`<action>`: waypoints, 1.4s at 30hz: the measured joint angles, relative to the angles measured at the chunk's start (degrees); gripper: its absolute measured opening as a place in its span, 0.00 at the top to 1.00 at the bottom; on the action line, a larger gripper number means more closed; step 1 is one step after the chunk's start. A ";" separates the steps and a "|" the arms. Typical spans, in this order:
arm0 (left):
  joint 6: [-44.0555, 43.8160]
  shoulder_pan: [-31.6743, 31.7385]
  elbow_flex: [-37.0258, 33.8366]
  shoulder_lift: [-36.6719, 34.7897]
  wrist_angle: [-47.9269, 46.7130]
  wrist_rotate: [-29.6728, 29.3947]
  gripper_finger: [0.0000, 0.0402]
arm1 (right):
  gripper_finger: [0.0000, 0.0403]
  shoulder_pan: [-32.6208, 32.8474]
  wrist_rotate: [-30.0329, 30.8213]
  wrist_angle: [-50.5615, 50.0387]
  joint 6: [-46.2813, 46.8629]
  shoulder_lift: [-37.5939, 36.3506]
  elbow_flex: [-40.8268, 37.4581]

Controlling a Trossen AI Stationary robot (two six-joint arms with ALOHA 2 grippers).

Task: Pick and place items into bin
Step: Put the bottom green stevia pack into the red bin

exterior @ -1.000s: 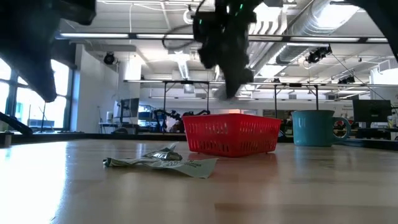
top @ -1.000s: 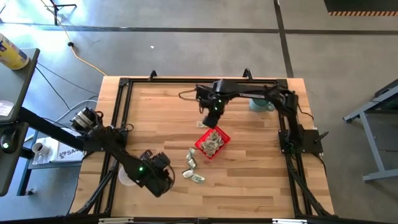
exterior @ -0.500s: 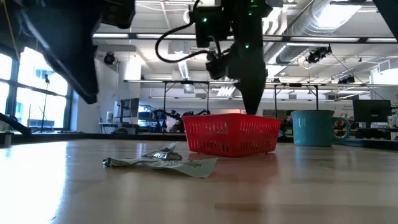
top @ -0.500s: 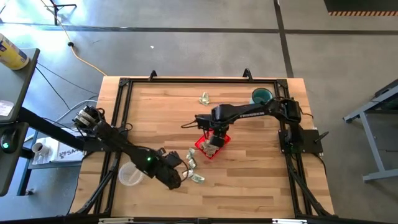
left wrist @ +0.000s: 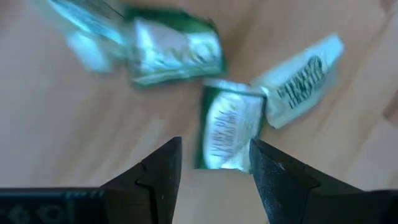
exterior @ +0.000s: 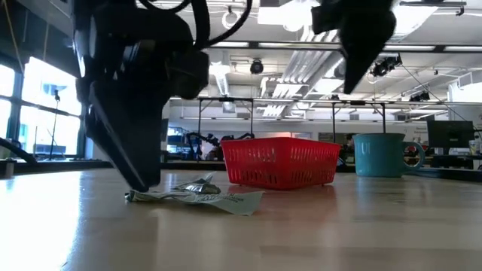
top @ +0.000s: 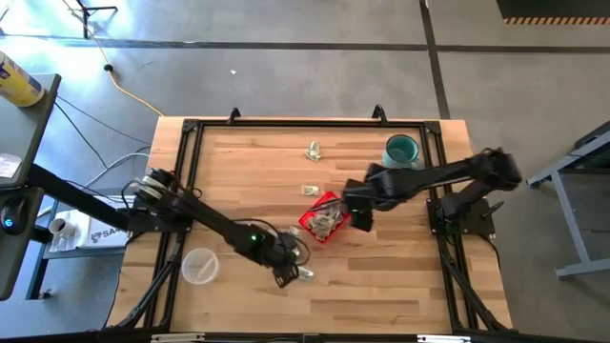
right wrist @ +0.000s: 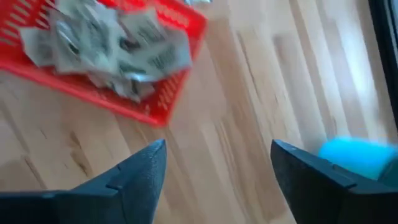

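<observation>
The red mesh bin (top: 315, 209) (exterior: 279, 161) sits mid-table with several green-and-white packets (right wrist: 106, 43) heaped inside. More packets lie flat on the wood: a few near the front (top: 303, 273) (top: 294, 243) and two farther back (top: 313, 150) (top: 310, 191). My left gripper (left wrist: 214, 152) (top: 286, 273) is low over the front packets, open, with a finger on either side of one packet's (left wrist: 225, 132) near end; I cannot tell if they touch it. My right gripper (right wrist: 217, 149) (top: 360, 215) hangs open and empty just right of the bin.
A teal mug (top: 401, 150) (exterior: 380, 154) stands at the far right. A clear plastic cup (top: 199, 267) stands near the front left. A black frame (top: 181, 191) borders the table. Bare wood lies along the front and the far left.
My right gripper has swung from beyond the bin's far side to over the bin, then out toward the table's right edge and up. My left gripper has travelled toward the table's right edge and down onto the front packets. The packets on the table lie as before.
</observation>
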 joint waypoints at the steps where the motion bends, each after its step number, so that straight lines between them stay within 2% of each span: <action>1: -0.03 -0.44 0.57 1.14 0.26 0.56 0.45 | 0.30 0.45 0.21 0.12 1.93 -1.79 -1.89; 7: -0.22 -2.45 5.55 5.56 -1.61 -2.11 0.44 | 0.30 4.03 -0.04 1.55 12.17 -9.95 -12.87; 13: -1.34 -3.18 8.37 9.35 -5.32 -7.74 0.48 | 0.30 6.27 -1.34 3.88 16.50 -11.50 -18.21; 17: -1.58 -3.21 8.52 11.18 -6.57 -11.70 0.59 | 0.30 6.84 -1.29 5.54 17.18 -11.50 -18.91; 20: -1.60 -3.16 8.59 11.62 -8.02 -14.67 0.73 | 0.30 6.84 -1.12 6.69 17.24 -11.52 -18.91; 23: -1.51 -2.63 8.54 10.90 -10.39 -14.99 0.88 | 0.30 6.84 -1.07 6.98 17.29 -11.52 -18.91; 24: -1.53 -2.44 8.31 10.33 -11.94 -15.49 0.90 | 0.30 6.84 -0.95 7.05 17.33 -11.52 -18.91; 29: -1.99 -2.19 7.27 4.27 -15.62 -13.12 0.90 | 0.30 6.84 1.21 7.04 17.24 -11.52 -18.85; 34: 2.62 1.21 7.93 -5.12 -13.33 -15.37 0.90 | 0.30 6.84 4.04 7.31 17.18 -11.90 -18.82; 38: 9.46 7.29 7.71 -5.92 -7.27 -14.60 0.90 | 0.30 6.84 5.28 8.93 17.18 -13.22 -18.82; 42: 16.52 13.83 8.00 -3.53 4.52 -9.12 0.89 | 0.30 6.86 5.59 10.33 17.68 -15.81 -18.80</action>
